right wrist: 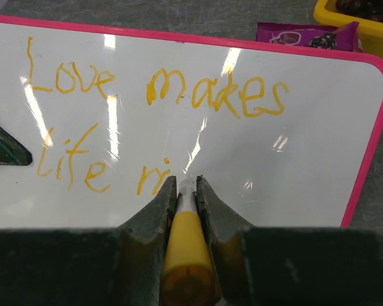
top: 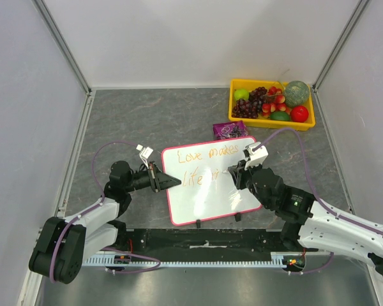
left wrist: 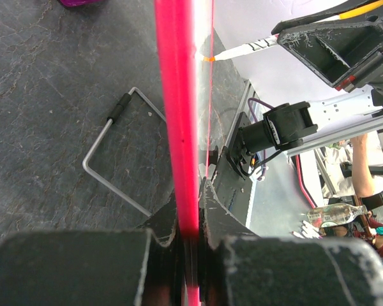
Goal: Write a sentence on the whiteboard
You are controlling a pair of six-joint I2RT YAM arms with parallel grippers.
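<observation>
from above, the whiteboard (top: 204,201) lies near the front of the grey counter (top: 147,115), between the two arms, with a yellow fruit bin (top: 271,125) and a purple packet (top: 230,131) beyond its far corner. the left jaws are closed on the board's left edge and the right jaws reach in over its right half, at the second line of the sentence (top: 201,164). the left wrist view looks straight down the pink frame (left wrist: 179,127), pinched tight between the jaws. a bent wire foot (left wrist: 118,107) rests on the counter beside it, and the marker (left wrist: 242,50) angles its orange tip down to the white face. in the right wrist view the jaws are clamped on the marker's white barrel close to the tip, which meets the board just after "ri"; the orange writing so far reads "love makes" above "life ri", so the last word looks unfinished. the board appears light, stiff and glossy, likely to skid or rock on its feet under pen pressure, so a hold on the frame edge, clear of the ink, seems the sound place to steady it. the slick face probably lets fresh strokes smear if touched. the slim marker looks best gripped low on the barrel, as here, to keep the tip from wandering.
</observation>
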